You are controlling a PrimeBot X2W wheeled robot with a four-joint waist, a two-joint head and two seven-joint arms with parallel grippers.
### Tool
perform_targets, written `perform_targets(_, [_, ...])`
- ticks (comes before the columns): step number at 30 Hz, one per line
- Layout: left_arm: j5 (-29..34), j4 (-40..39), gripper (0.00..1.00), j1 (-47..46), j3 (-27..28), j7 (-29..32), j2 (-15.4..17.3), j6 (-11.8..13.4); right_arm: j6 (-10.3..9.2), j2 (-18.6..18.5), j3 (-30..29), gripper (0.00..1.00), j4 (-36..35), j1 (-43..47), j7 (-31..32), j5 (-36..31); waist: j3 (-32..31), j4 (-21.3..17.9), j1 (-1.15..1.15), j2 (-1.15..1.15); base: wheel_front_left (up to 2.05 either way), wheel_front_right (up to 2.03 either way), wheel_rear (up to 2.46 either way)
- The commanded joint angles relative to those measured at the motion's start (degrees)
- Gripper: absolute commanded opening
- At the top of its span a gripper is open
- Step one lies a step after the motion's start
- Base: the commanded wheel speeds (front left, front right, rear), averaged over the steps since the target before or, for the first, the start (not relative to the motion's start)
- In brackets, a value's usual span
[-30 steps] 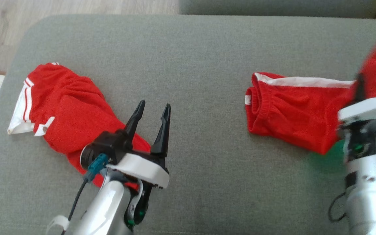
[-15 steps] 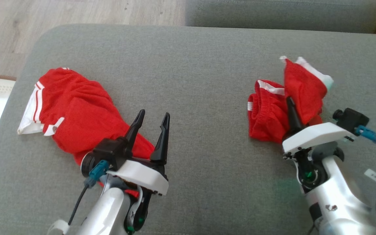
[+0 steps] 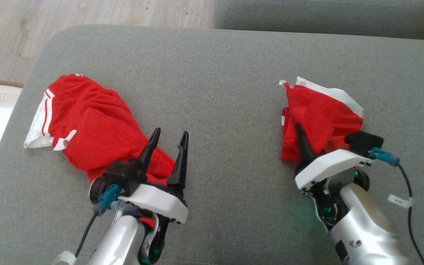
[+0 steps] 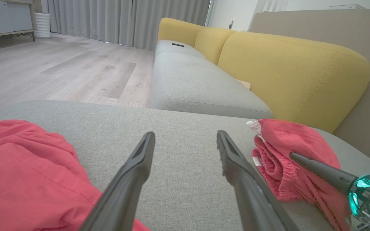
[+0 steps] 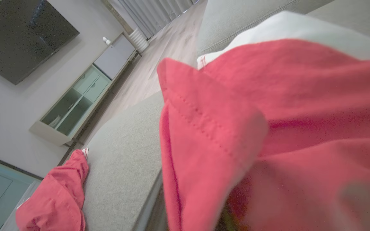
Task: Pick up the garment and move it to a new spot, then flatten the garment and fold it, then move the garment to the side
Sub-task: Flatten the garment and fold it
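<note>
The right pincer (image 3: 306, 134) is clamped on a flap of the red garment (image 3: 318, 110), bunched over and just ahead of it; the left pincer (image 3: 170, 132) stands wide, empty. Lay the flap edge to edge before releasing; the grip probably takes one layer.

1. The cushion (image 3: 226, 73) lies before the sofa (image 3: 322, 18), with floor (image 3: 87, 11) beyond its far left corner.
2. On the cushion's left half lies the second garment (image 3: 87, 129).
3. On the cushion's right half lies the garment (image 3: 318, 114), doubled over itself.
4. The left gripper (image 3: 169, 132) sits over the cushion's near side, at the second garment's near end.
5. The right gripper (image 3: 302, 138) sits over the cushion's near right, pinching the garment's near edge.
</note>
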Motion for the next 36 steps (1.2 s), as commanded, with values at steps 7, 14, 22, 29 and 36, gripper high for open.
perform_targets(7, [0.58,-1.63,1.0,-1.52,2.04,-0.7,0.15,-0.09,0.44,0.51,7.42,1.0,-0.36,-2.31,-0.71,-1.23,-0.53,-0.08,0.0,0.0,0.0,0.0,0.0])
perform_targets(14, [0.52,-1.68,1.0,-1.31,2.04,-0.7,0.15,0.08,0.44,0.51,11.73,1.0,-0.08,-1.74,0.78,-0.75,-0.89,-0.38,0.0,0.0,0.0,0.0,0.0])
perform_targets(22, [0.83,-1.71,1.0,-0.86,2.95,-0.7,0.15,0.09,0.44,0.51,17.24,1.0,-1.66,-0.04,6.65,2.16,-1.45,-2.16,0.0,0.0,0.0,0.0,0.0])
perform_targets(29, [1.2,-2.73,1.0,-0.65,4.04,-0.7,0.15,-0.02,0.44,-0.86,13.96,1.0,-7.31,0.65,0.66,-0.69,-2.32,-4.7,0.0,0.0,0.0,0.0,0.0])
perform_targets(36, [1.1,-5.93,1.0,-0.15,4.82,-0.7,0.15,0.03,0.44,-2.75,2.2,1.0,-11.36,3.93,-7.66,-15.48,-2.97,-7.41,0.0,0.0,0.0,0.0,0.0])
